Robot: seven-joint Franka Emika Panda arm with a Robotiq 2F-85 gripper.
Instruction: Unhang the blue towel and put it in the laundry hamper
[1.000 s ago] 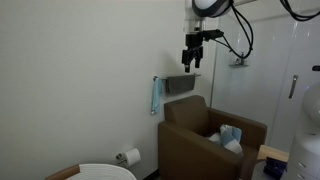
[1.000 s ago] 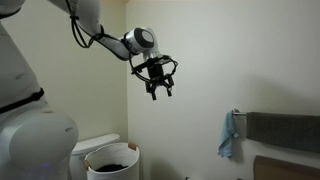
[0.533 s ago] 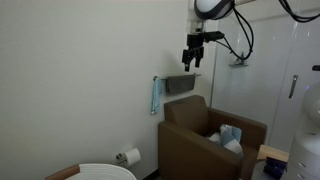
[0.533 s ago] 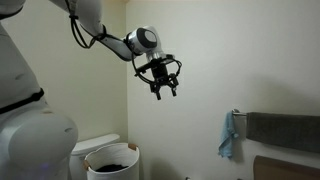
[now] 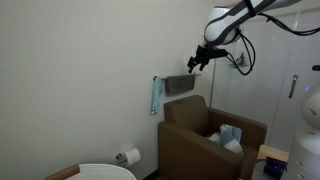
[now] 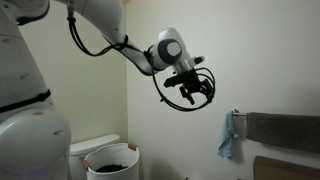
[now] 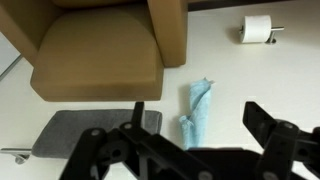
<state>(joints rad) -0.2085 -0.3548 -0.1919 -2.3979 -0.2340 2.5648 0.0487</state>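
gripper (image 6: 197,92): moved since a second ago, swung closer to the towel bar; hangs in the air, touching nothing
jaws: spread wide, nothing held, same as before
blue towel (image 5: 156,96): unmoved, draped on the wall bar beside the dark grey towel (image 5: 180,85); seen below the jaws in wrist view (image 7: 196,116)
brown armchair (image 5: 190,140): unmoved, on the floor under the bar
white tub (image 6: 110,162): unchanged

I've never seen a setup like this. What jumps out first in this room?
Probably the robot's open black claw, hanging in mid-air high by the wall, holding nothing. Below it, a small blue towel droops from a wall rail beside a darker grey towel, and a big brown armchair stands underneath.
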